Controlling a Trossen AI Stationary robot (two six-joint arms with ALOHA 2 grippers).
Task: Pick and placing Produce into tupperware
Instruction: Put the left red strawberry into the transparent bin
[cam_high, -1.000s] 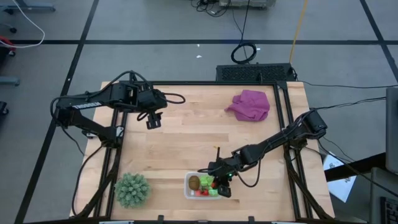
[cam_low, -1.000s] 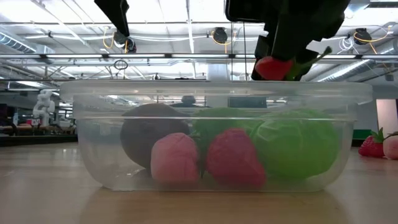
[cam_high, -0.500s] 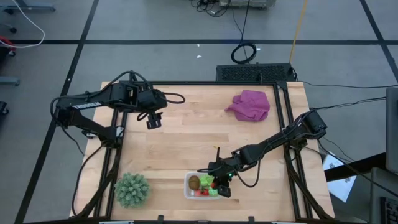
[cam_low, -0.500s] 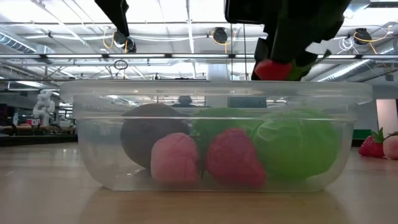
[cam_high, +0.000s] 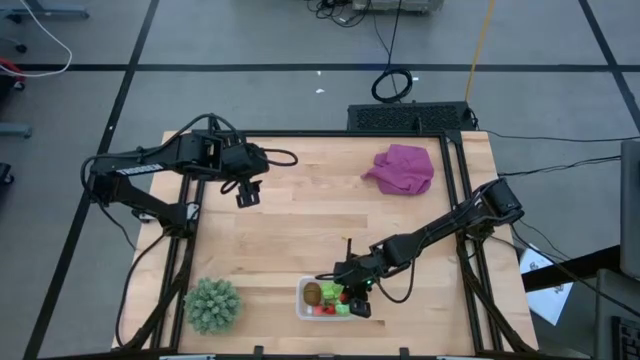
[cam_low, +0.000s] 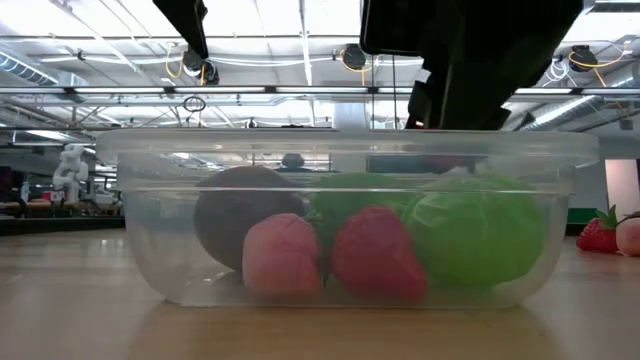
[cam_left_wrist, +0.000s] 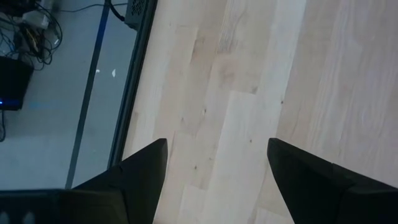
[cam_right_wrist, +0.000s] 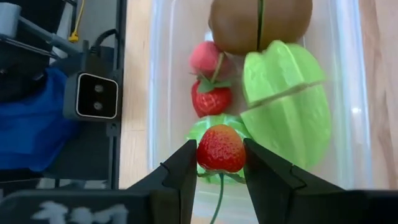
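Red strawberry (cam_right_wrist: 221, 148) pinched in the right tool (cam_right_wrist: 219, 163) hangs over the tupperware (cam_high: 303, 305) at the surface's near edge, best released low over a gap; left tool (cam_high: 247, 192) waits wide, far-left.

The desk (cam_high: 320, 235) lies bare across its middle, between the left gripper (cam_high: 247, 192) near the far left and the cloth (cam_high: 404, 167) at the far right. Along the near edge the plant (cam_high: 212, 303) stands just left of the tupperware (cam_high: 303, 300), whose top is blocked by the right gripper (cam_high: 352, 296) holding a strawberry (cam_right_wrist: 220, 148).
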